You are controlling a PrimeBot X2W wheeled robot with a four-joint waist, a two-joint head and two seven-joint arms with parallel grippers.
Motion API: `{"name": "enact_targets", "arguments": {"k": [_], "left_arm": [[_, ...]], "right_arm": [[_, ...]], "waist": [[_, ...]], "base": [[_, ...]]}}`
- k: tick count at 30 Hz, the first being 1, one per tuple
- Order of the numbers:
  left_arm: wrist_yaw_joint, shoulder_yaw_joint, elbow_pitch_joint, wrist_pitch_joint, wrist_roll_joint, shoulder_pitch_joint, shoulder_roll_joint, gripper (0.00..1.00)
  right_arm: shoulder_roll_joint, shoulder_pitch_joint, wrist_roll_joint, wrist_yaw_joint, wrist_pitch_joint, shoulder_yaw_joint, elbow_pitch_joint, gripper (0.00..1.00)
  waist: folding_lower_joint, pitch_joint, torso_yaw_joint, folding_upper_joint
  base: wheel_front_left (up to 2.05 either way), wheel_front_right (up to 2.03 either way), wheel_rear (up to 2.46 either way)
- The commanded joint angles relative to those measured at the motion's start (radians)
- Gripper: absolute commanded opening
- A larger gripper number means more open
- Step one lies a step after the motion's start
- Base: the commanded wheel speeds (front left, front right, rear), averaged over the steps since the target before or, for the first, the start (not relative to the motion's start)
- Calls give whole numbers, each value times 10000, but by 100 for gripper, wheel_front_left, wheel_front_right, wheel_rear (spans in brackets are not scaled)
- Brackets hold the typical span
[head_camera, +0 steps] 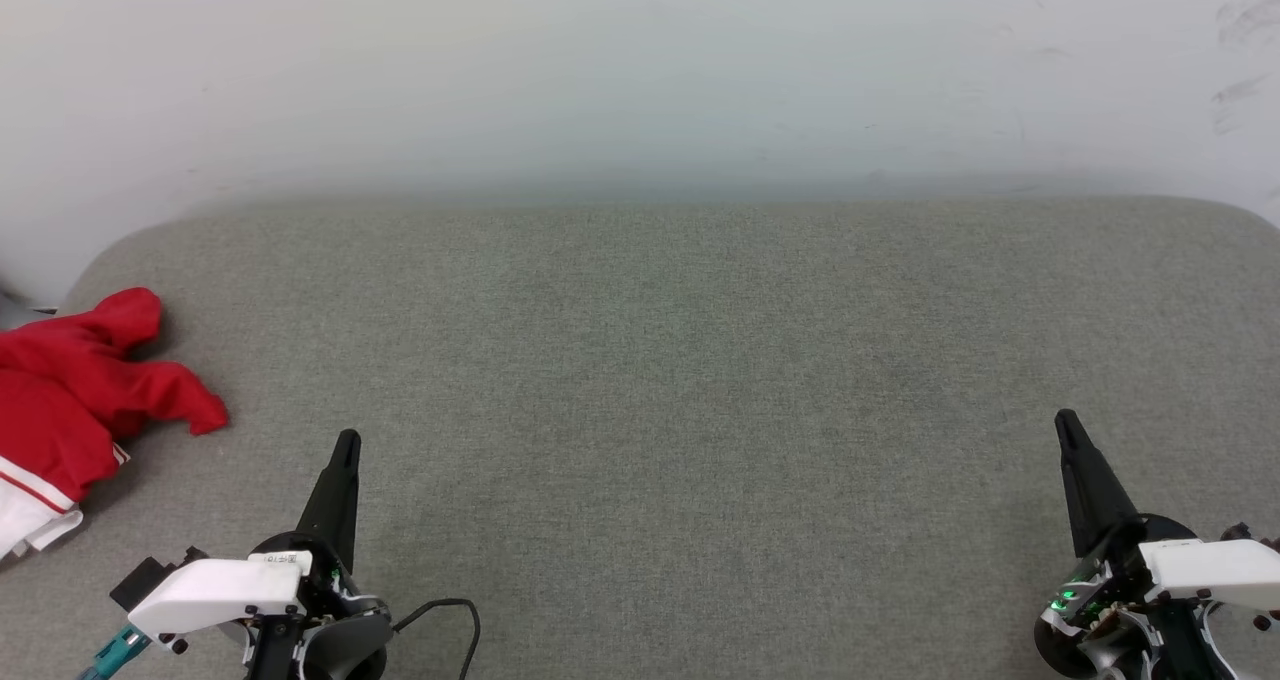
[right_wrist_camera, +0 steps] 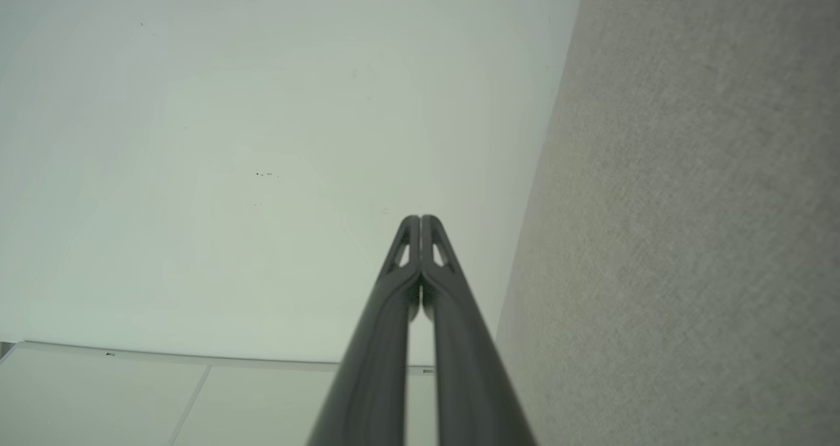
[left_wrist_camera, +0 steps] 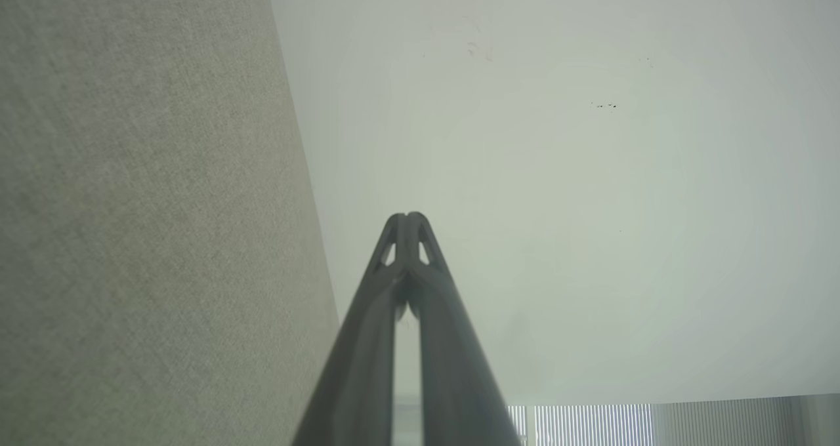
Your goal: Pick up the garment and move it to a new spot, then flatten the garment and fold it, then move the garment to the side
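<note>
Garment left of left gripper jaws, apart

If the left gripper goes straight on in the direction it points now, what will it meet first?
Probably the white wall: the shut left gripper aims at it over the grey cushion. The garment lies off to its left.

left gripper jaws pressed together, grey fabric surface left, pale wall right

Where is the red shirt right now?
In the head view the garment lies crumpled at the far left of the grey padded surface, near its rounded back corner, partly cut off by the picture's edge.
</note>
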Motion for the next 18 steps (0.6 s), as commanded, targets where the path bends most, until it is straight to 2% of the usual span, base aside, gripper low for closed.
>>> {"name": "enact_targets", "arguments": {"k": [1,18], "left_arm": [[-32,26,-7,21,-18,-49,-26,0],[-32,23,-7,21,-18,-50,-26,0]], "right_arm": [[34,-129,-51,-3,20,1,12,0],[34,-129,-49,-3,17,3,11,0]], "waist": [[0,0,0,0],[0,0,0,0]], "base": [[0,0,0],[0,0,0]]}}
